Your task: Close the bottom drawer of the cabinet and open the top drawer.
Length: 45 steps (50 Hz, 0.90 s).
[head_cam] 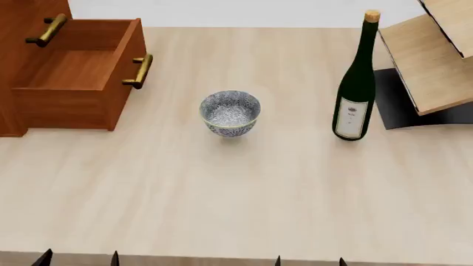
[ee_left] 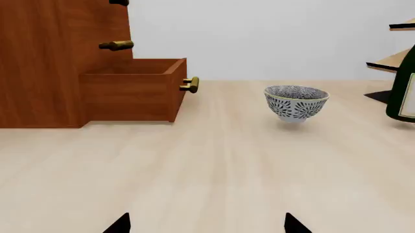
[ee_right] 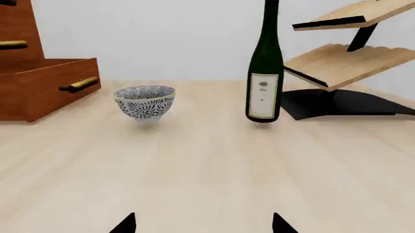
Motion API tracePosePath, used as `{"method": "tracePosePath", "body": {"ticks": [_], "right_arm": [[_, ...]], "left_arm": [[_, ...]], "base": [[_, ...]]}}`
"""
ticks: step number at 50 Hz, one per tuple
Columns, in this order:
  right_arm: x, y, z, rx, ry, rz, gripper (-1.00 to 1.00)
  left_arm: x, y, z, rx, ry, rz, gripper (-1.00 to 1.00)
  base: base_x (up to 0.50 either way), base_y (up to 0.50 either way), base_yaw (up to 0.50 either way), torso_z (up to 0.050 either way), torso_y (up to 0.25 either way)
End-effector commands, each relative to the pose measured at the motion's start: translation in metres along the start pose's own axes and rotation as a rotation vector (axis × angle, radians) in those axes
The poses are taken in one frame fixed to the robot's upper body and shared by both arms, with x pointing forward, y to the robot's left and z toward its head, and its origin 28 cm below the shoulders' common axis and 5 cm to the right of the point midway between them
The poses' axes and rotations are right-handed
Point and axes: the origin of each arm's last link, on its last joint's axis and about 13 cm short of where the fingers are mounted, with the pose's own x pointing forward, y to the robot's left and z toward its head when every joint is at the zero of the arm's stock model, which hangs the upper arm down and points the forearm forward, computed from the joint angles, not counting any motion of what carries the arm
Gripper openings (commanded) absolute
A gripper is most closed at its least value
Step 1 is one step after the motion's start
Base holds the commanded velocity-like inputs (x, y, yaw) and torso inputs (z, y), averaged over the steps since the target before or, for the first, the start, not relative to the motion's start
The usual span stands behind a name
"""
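Upper left of the head view: the cabinet [head_cam: 30,11], its bottom drawer [head_cam: 74,77] pulled well out, brass handle [head_cam: 139,71] facing the patterned bowl [head_cam: 230,112] at center. The top drawer isn't in frame there. Right of the bowl a green bottle [head_cam: 357,83] stands upright beside the pale rack [head_cam: 432,61]. Along the bottom edge, left gripper [head_cam: 78,259] and right gripper [head_cam: 310,261] both show spread tips, touching nothing.

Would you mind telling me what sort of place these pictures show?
Probably a simulated household tabletop, not a real room: a pale wooden table before a blank wall, holding a wooden cabinet with its bottom drawer open, a patterned bowl, a wine bottle and a wooden rack.
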Motion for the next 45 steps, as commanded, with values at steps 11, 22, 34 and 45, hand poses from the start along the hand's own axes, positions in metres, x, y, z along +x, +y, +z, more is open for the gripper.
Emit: {"method": "tracePosePath", "body": {"ticks": [11,22,34,45], "right_arm": [[0.0006,-0.0006,0.0009,0.002,-0.005,0.006,1.0],[-0.0006,0.0001,0.003,0.001,-0.012,0.01,1.0],[-0.0014,-0.0004,0.0026,0.004,-0.015,0.008,1.0],[-0.002,-0.0001,0.0043,0.008,-0.02,0.009,1.0]], "left_arm": [[0.0003,-0.0025,0.0011,-0.005,-0.006,-0.024,1.0],[-0.0006,-0.0011,0.0033,-0.011,-0.018,-0.025,1.0],[-0.0034,-0.0016,0.0072,-0.049,-0.021,-0.051,1.0],[-0.0035,-0.0017,0.0089,-0.044,-0.021,-0.058,1.0]], "base": [[0.0,0.0,0.0,0.0,0.0],[0.0,0.0,0.0,0.0,0.0],[0.0,0.0,0.0,0.022,0.0],[0.0,0.0,0.0,0.05,0.0]]}}
